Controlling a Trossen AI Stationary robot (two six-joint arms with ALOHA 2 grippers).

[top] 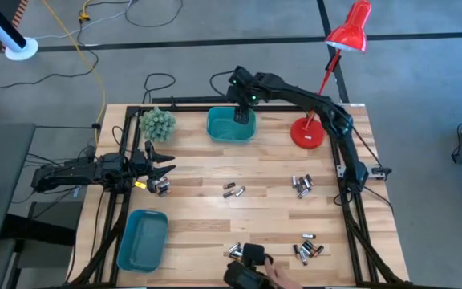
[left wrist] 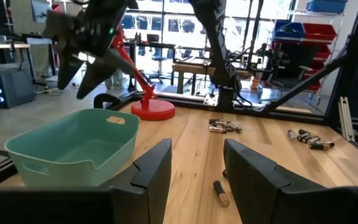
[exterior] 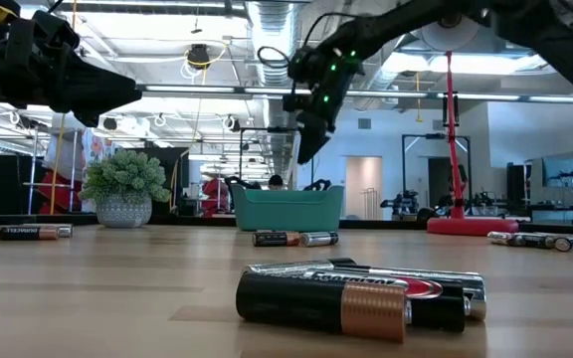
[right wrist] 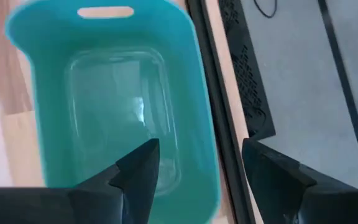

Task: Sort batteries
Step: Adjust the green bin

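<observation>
Teal bin (top: 231,126) sits directly under right end effector (top: 242,117), fingers apart, nothing held – looks like the drop step of battery sorting.
Batteries (top: 302,185) lie scattered on the wooden table (top: 255,168), well away from the right end effector, toward the near side. Left end effector (top: 160,172) waits at the left edge, fingers apart, empty; a second teal bin (top: 142,238) nearby. Next move probably calls for reaching back to a cell and closing on it.
</observation>
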